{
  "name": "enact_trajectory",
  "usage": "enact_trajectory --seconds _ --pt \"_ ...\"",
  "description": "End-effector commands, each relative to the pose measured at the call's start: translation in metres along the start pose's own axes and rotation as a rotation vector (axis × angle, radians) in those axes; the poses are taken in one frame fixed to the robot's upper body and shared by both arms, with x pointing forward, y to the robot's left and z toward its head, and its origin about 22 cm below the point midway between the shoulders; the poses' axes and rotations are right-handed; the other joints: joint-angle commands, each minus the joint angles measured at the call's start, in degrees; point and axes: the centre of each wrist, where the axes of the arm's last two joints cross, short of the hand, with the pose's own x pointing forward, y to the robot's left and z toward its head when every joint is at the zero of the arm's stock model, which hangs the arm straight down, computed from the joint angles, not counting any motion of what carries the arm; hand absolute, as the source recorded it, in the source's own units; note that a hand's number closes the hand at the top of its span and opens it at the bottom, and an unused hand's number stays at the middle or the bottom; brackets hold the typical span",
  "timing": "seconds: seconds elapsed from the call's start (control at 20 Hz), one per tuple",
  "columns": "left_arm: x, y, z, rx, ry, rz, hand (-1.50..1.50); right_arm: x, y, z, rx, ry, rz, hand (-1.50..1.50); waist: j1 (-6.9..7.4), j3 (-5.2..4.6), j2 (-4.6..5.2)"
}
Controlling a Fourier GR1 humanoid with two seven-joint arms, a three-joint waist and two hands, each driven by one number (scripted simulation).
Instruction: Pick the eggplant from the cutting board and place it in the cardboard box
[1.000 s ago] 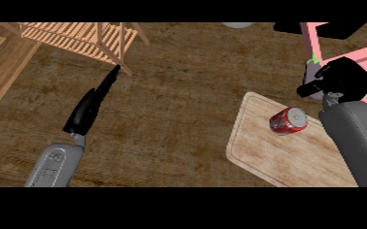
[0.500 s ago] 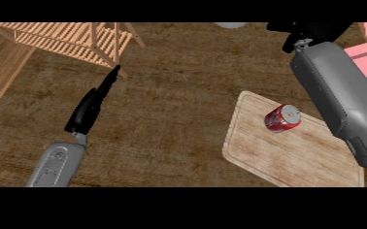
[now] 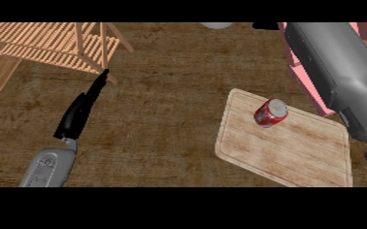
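The wooden cutting board [image 3: 287, 150] lies at the lower right, and a red can [image 3: 270, 112] stands upright on the board's far corner. No eggplant shows anywhere. My right forearm [image 3: 329, 63] stretches up along the right edge over a pink-walled container [image 3: 299, 73]. The right hand [image 3: 265, 25] is out of view beyond the top edge, and whatever it may hold is hidden. My left hand [image 3: 80, 111] rests at the left with straight fingers pointing up, holding nothing.
A slatted wooden rack [image 3: 57, 43] fills the upper left corner, its leg close to my left fingertips. A pale round object [image 3: 215, 25] peeks in at the top edge. Bare brown counter [image 3: 172, 106] lies between the rack and the board.
My right arm has swung up and away from the board toward the top right; its hand has left the view. The left hand has stayed put.
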Motion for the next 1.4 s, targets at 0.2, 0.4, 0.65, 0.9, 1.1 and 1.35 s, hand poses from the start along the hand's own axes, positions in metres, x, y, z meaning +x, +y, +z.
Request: enact_trajectory --seconds 0.2,0.4,0.65,0.9,1.1,1.35 --pt "-0.014 -0.003 0.009 0.029 0.026 0.018 0.00 -0.011 -0.015 -0.033 -0.041 0.288 -0.032 1.50 -2.76 0.05 -0.43" --pt "-0.013 0.008 0.011 0.049 0.047 0.013 0.00 -0.017 0.009 -0.025 0.008 0.309 -0.004 1.50 -3.59 0.09 -0.81" --pt "-0.014 0.002 0.021 0.048 0.052 0.010 0.00 -0.056 0.033 -0.059 0.060 0.359 0.031 1.50 -4.19 0.11 -0.99" --pt "-0.025 0.011 0.026 0.058 0.057 0.010 0.00 -0.087 0.075 -0.067 0.338 0.442 -0.073 1.50 -4.11 0.15 -0.75" --pt "-0.014 0.028 0.020 0.066 0.051 0.009 0.00 -0.114 0.094 -0.074 0.427 0.354 -0.207 -1.50 -3.96 0.15 -0.78" --pt "-0.018 0.008 0.017 0.051 0.036 0.021 0.00 -0.121 0.106 -0.064 0.185 0.274 -0.417 -1.50 -3.45 0.16 -0.38"
